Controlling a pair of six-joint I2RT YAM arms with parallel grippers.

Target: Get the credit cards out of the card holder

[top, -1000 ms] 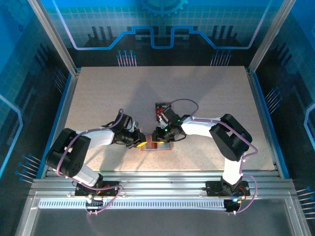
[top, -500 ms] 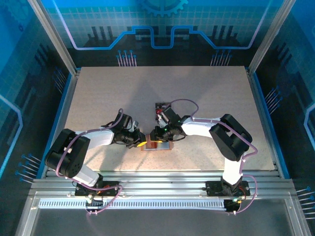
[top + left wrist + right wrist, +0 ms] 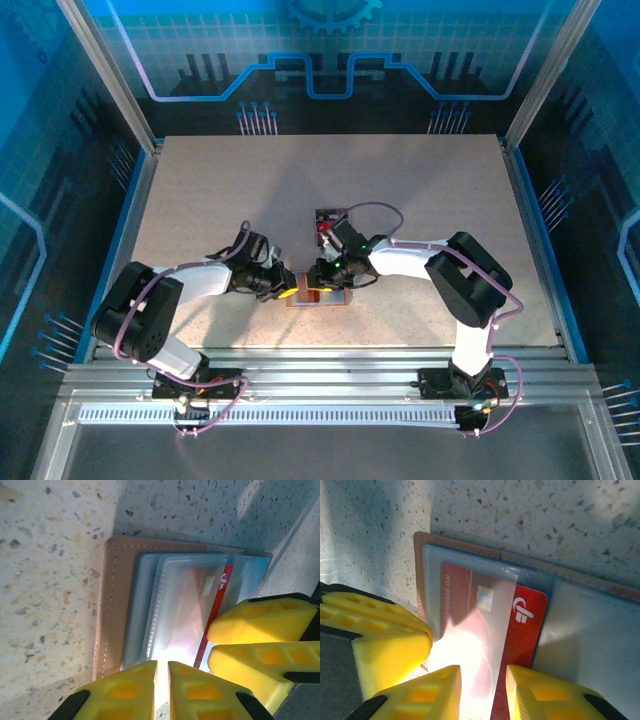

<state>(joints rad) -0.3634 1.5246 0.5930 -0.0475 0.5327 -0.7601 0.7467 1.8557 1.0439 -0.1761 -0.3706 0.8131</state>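
1. Tan-brown, leather-like folding card holder [image 3: 112, 605] lies open and flat on the speckled stone-look table [image 3: 50, 580]. From above it sits at 6 o'clock of the table's middle, between my two wrists.
2. Its grey-blue inner face [image 3: 590, 630] is turned up, with a clear plastic sleeve [image 3: 175, 610] lying over it.
3. A red plastic credit card [image 3: 525, 625] with a white logo lies partly under that sleeve. Its bare red end pokes out toward 3 o'clock in my right wrist view.
4. My left gripper [image 3: 162, 680] is at the holder's 9 o'clock edge in the overhead view. Its yellow fingers are drawn almost together, with just a bright slit between them. The tips are right at the holder's edge. Whether anything thin is caught in the slit, I cannot tell.
5. My right gripper [image 3: 483, 695] is at the holder's 12 o'clock side in the overhead view. Its yellow fingers [image 3: 545, 695] stand apart over the card, with the card's end and the sleeve showing in the gap.
6. The two grippers are just beside each other.
7. A small dark flat piece [image 3: 328, 218] lies on the table at 12 o'clock of the holder, too small to make out.
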